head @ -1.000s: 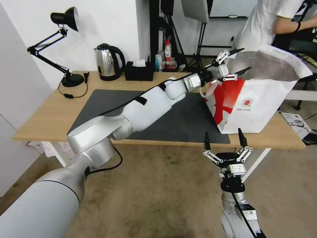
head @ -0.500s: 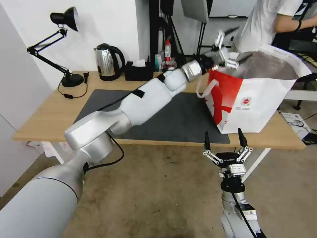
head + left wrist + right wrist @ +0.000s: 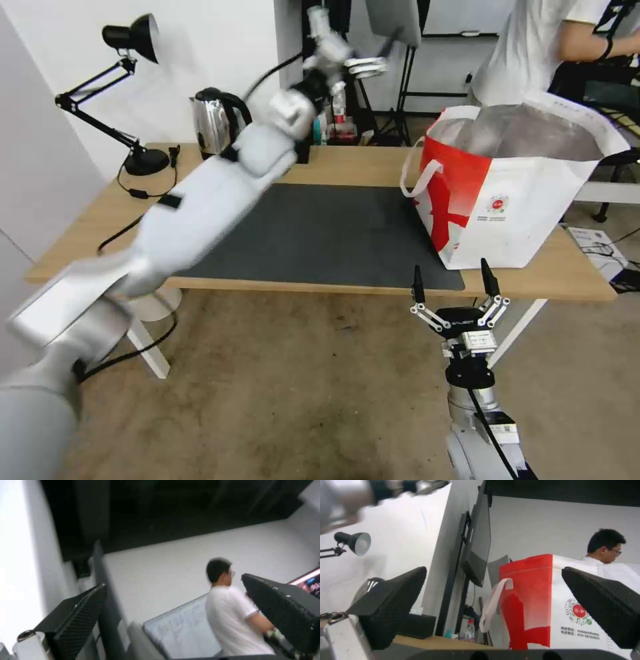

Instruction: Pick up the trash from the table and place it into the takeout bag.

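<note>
takeout bag [image 3: 513, 200] on table [image 3: 100, 233] right end, kettle [image 3: 215, 127] at back left, mat [image 3: 333, 233] between

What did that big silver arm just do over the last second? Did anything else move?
The left gripper pulled up out of the takeout bag's open top and swung away toward the robot's left, now raised high above the table's back edge near the kettle. Its jaws are open and empty. The bag, kettle and right gripper, parked open below the table's front edge, stayed put.
</note>
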Motion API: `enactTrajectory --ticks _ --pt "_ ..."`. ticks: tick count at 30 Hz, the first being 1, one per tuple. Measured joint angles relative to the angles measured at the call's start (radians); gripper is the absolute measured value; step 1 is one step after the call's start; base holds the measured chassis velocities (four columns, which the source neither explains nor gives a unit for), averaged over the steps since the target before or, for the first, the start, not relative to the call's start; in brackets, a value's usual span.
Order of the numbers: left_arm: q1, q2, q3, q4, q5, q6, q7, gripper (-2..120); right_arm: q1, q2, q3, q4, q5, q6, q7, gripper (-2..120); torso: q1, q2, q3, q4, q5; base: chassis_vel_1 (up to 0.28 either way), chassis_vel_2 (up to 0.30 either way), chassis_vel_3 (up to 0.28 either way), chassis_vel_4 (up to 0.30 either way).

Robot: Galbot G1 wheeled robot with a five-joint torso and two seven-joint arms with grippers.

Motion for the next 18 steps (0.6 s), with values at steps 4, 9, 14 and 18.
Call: enactTrajectory --ticks 4,9,14,18 --pt "0.191 0.096 -0.147 -0.144 -0.011 0.025 -0.015 100 0.0 0.0 0.0 0.0 0.0 0.0 0.0 100 0.0 0.0 0.0 0.0001 0.001 0.0 0.0 0.0 0.0" --pt "0.502 0.166 -0.389 -0.299 -0.008 0.032 -0.013 100 0.0 0.0 0.0 0.0 0.0 0.0 0.0 100 0.0 0.0 0.0 0.0005 0.0011 0.0 0.0 0.0 0.0" --pt "0.683 0.188 -0.511 -0.385 -0.001 0.015 -0.009 100 0.0 0.0 0.0 0.0 0.0 0.0 0.0 100 0.0 0.0 0.0 -0.0001 0.001 0.0 0.0 0.0 0.0" --pt "0.898 0.164 -0.664 -0.47 0.02 -0.019 0.015 100 0.0 0.0 0.0 0.0 0.0 0.0 0.0 100 0.0 0.0 0.0 -0.0003 0.001 0.0 0.0 0.0 0.0"
